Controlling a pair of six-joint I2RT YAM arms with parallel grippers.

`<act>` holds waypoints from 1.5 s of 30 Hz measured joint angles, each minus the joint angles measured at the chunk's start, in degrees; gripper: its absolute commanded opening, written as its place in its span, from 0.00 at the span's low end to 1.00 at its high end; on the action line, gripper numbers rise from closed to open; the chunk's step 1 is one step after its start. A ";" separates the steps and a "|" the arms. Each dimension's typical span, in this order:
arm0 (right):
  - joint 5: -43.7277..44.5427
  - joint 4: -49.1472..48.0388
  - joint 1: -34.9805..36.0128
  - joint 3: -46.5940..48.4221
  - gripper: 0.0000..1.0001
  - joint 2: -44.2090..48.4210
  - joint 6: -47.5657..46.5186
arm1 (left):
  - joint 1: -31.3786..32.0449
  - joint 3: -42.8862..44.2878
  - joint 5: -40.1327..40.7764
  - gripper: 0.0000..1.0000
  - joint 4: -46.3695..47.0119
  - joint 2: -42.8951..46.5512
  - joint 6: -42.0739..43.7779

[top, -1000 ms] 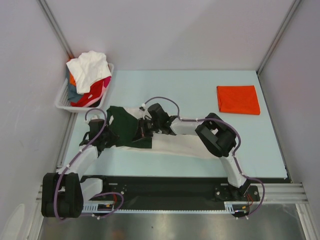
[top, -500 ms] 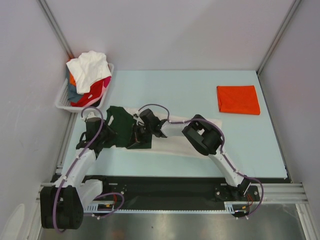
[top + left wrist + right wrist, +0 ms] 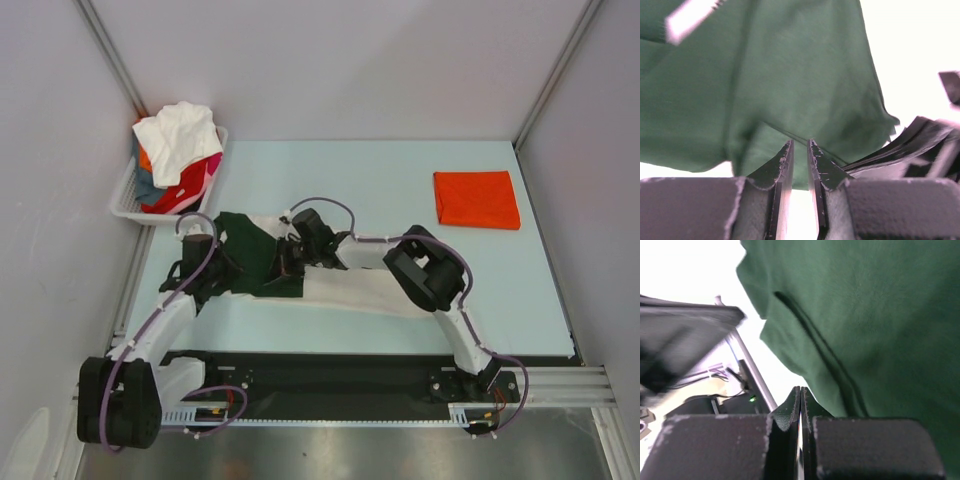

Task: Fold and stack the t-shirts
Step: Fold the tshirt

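We are seeing a cream t-shirt [image 3: 350, 290] with dark green sleeves lying rumpled across the near left part of the pale blue bench [image 3: 380, 170], green end to the left and cream body trailing to the right under the right arm. The left fingers [image 3: 793, 148] are standing only a narrow slit apart at the lower edge of the green cloth. Creases are running down into their tips and green is showing in the slit, but they are not pinching the cream t-shirt. The right fingers [image 3: 800, 390] are pressing fully together, with a hemmed green edge meeting their tips; we cannot tell whether any cloth is caught between them. A folded orange-red t-shirt [image 3: 477, 199] is lying well apart at the far right, and more t-shirts are heaping in the white basket [image 3: 125, 195] at the far left.
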State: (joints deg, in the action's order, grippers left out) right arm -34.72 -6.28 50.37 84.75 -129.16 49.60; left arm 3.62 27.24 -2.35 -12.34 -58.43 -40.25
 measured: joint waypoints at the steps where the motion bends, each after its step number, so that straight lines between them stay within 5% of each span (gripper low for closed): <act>1: 0.02 -0.02 -0.59 -0.72 0.00 1.25 -0.22 | 1.14 0.00 0.02 0.22 0.20 -0.37 -0.28; 8: -0.42 -1.75 -4.15 -9.16 0.00 7.74 -2.08 | 6.84 -0.52 -1.07 0.23 2.97 -2.75 -1.68; 16: -0.87 -1.14 -5.05 -15.54 0.00 7.74 -3.63 | 1.73 -4.57 -4.55 0.18 7.82 -9.94 -3.63; 29: 2.01 4.87 -10.40 -12.11 0.01 12.39 -8.17 | 1.46 1.64 2.19 0.26 0.15 1.14 -3.72; 37: 2.43 4.39 -15.50 -0.11 0.01 9.70 -8.04 | 2.64 15.10 0.74 0.23 6.78 -16.26 -4.26; 45: 2.58 3.69 -17.25 9.42 0.00 -2.75 -6.69 | 6.56 29.27 1.90 0.19 10.03 -38.58 -5.14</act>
State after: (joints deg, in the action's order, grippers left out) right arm -32.14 -2.59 33.12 94.17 -131.92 42.92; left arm 10.17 56.51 -0.45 -2.31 -97.01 -45.39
